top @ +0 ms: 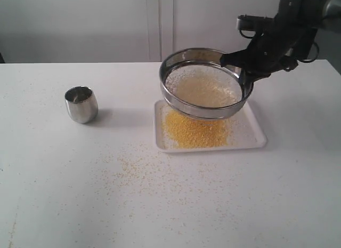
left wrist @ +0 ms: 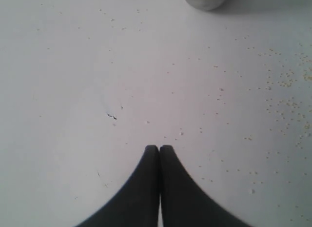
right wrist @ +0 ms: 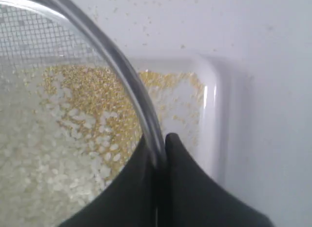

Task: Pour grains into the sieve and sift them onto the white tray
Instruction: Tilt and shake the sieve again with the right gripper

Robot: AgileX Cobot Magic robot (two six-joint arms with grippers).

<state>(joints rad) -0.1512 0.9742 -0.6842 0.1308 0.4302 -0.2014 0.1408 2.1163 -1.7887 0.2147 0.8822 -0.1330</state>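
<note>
White laminate covers the desk point(top: 64, 194), a wide plain surface that carries everything here. The white tray point(top: 250, 136) lies flat to the right of the desk's middle, somewhat nearer the far edge than the near one, with its long side parallel to the desk's front edge. Over the tray's far half hangs the sieve point(top: 205, 113), tilted a little with its far rim higher. Whether its lowest wall touches the tray cannot be told. The right hand point(top: 242, 72) pinches the sieve's rim on the side toward the desk's right edge. In the right wrist view its two dark fingers point(right wrist: 183, 188) stand one inside and one outside the steel ring, pressed tight on it.

A small rounded steel cup point(top: 81, 104) stands upright toward the left edge of the desk, well apart from the tray.

The left hand point(left wrist: 159, 149) shows only in its own wrist view — its fingers pressed together, tips touching, holding nothing, above bare desk.

The grains point(top: 194, 132) are split in two. The fine yellow ones lie in a heap on the tray under the sieve, while the coarser pale ones rest on the mesh inside the ring. More yellow specks lie loose on the desk — thickest in front of the tray's near left corner, thinner toward the front edge.
</note>
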